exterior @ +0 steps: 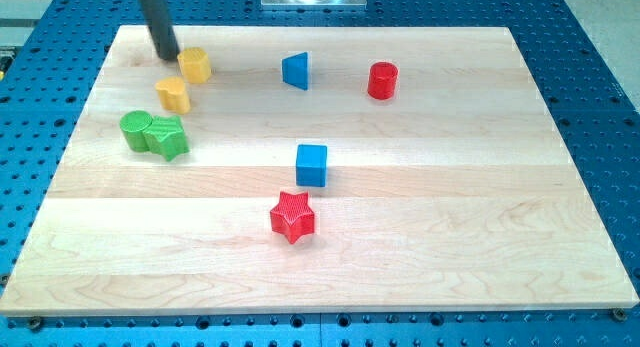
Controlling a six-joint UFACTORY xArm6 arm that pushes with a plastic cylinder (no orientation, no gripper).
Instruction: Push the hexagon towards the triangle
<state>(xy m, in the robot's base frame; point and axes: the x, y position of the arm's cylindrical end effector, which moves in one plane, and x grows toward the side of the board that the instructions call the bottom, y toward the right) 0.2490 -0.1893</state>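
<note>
The yellow hexagon [195, 64] sat near the view's top left corner of the wooden board [420, 257], and our tip [169, 56] stood just beside it on its left flank, close enough that we could not tell whether the two were touching. We have no fingers to open or close; our arm ends in a bare rod, so nothing was held and any contact would be a push from the side.

We judged the hexagon to be a small, rigid, light plastic piece that would slide easily on the smooth wood. Its flat faces looked likely to turn it if struck off-centre, so we reckoned the place to bear on it was the middle of its left face, in line with the blue triangle [296, 70], which lay to the view's right at nearly the same height, well apart, with bare board between them.

Just below the hexagon lay a second yellow block [173, 94], its shape hard to make out, near enough to be nudged if the tip swung low. Further down and left, two green blocks [153, 134] sat touching each other. Past the triangle stood a red cylinder [382, 81]. Toward the middle of the board were a blue cube [311, 165] and, just below it, a red star [292, 217], both well clear of the push line.
</note>
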